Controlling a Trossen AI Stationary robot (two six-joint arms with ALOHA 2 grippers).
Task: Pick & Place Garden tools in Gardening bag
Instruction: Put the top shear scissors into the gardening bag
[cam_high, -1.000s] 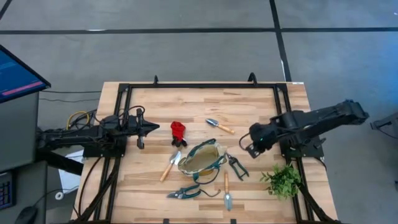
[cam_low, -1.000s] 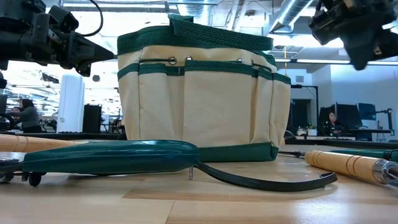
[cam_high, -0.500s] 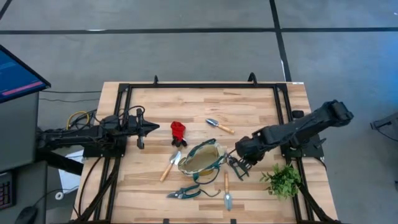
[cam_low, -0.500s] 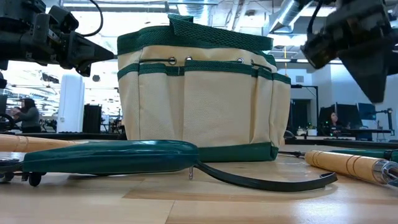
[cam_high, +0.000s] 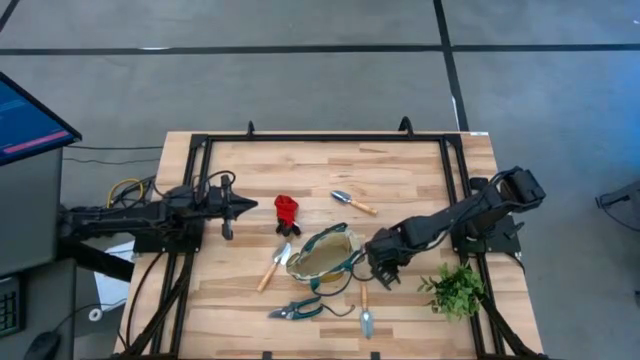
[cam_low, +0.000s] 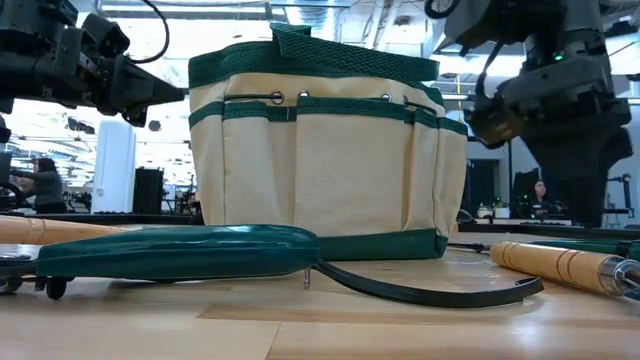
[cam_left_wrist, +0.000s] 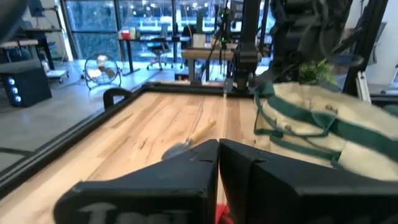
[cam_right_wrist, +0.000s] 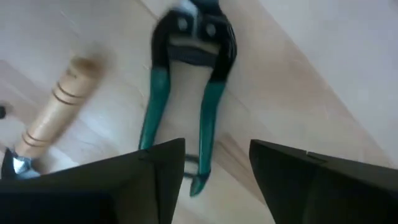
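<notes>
1. The right gripper hangs low over the dark shears, just right of the bag. Its fingers stand partly open, and the shears' two teal-tipped handles lie under the gap between them. My judgement is that it is lined up to straddle and pinch them; nothing is held yet.
2. The shears lie flat on the wood, black at the pivot, with slim handles splayed in a narrow V. A thin, hard shape like that likely needs the fingers to close across both handles at once.
3. The bag stands upright near the table's middle with its mouth open upward, so tools can drop in. It is soft tan fabric with green webbing trim and loop handles.
4. Other tools lie around it:
   - a wooden-handled trowel on the far side;
   - a second trowel to the left;
   - a third trowel and teal pruners on the near side;
   - a red item at far left.
5. The left gripper waits at the left, pinched shut and empty, clear of the work.
6. A leafy sprig lies at near right, well apart from the bag.
</notes>
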